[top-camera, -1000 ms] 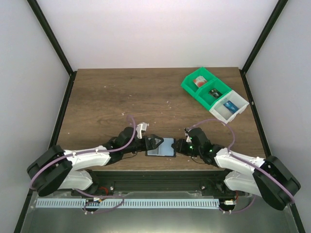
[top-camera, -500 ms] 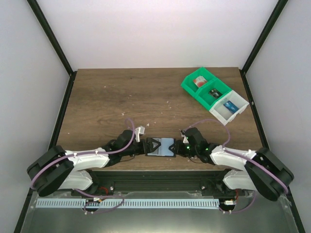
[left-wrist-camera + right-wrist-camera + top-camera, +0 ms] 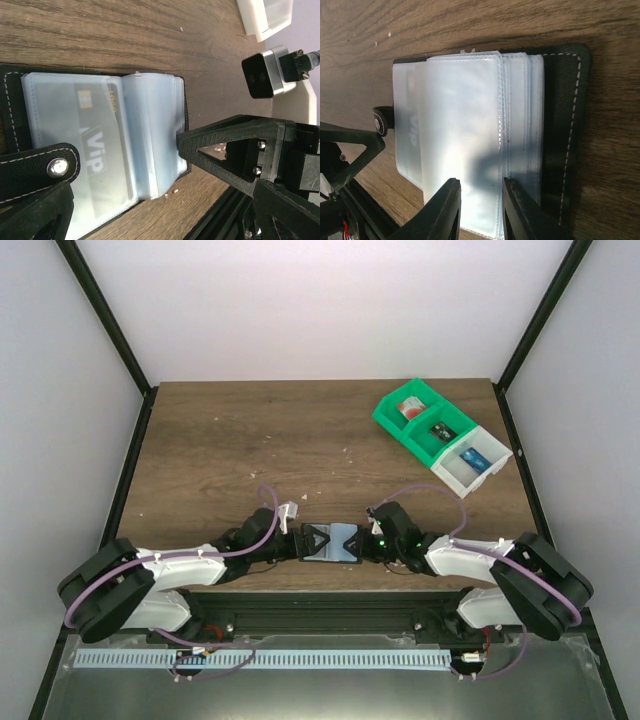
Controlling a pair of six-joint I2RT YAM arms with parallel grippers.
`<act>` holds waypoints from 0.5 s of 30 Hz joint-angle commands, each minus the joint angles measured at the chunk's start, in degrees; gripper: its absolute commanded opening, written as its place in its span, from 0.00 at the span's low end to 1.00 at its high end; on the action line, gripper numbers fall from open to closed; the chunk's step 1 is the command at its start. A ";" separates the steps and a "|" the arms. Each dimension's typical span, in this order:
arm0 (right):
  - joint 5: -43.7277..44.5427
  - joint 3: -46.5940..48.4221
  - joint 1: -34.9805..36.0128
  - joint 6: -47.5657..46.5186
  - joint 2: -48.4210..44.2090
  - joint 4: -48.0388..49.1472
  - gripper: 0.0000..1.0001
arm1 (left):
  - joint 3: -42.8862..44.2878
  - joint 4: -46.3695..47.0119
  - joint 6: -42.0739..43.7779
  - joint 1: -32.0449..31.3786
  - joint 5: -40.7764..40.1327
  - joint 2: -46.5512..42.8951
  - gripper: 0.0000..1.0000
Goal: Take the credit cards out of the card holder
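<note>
Both end effectors meet over the card holder (image 3: 340,542), which lies opened flat at the near edge of the table (image 3: 250,440), about midway between left and right and well apart from the green and white bins (image 3: 440,430) at the far right.

The left end effector (image 3: 316,538) sits at the holder's left side. In its wrist view its own fingers show at the two bottom corners, wide apart and gripping nothing, with the black snap strap (image 3: 35,167) lying just beside the left one. Whether it presses on the holder I cannot tell.

The right end effector (image 3: 481,186) comes in from the right with its jaws nearly together. A narrow gap shows between them over the edge of one of the clear plastic sleeves (image 3: 465,120), and one fingertip touches or nearly touches the sleeve stack. It does not look clamped on anything.

One of the credit cards (image 3: 95,145), marked "VIP", sits fully inside a sleeve on the left panel. No card lies loose on the table. Other sleeves are too cloudy to read.

By my judgement the task is at its start. The holder is open and the step in hand is working into the sleeves to reach a card.

The next move likely calls for the left end effector to pin the holder so it cannot slide. The right would then need to find a sleeve's open mouth, pinch the thin card edge alone, and draw it out along the sleeve.
</note>
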 commanded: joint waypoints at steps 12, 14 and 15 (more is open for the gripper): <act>3.35 -1.13 0.54 -0.65 -1.38 -2.93 0.26 | -0.50 -3.01 1.07 0.15 -1.41 0.36 1.00; 3.37 -1.31 0.53 -0.58 -1.62 -2.93 0.26 | -0.82 -2.87 0.85 0.17 -1.15 0.32 1.00; 3.43 -1.43 0.53 -0.56 -1.75 -2.92 0.26 | -0.87 -2.81 0.74 0.15 -0.95 0.35 1.00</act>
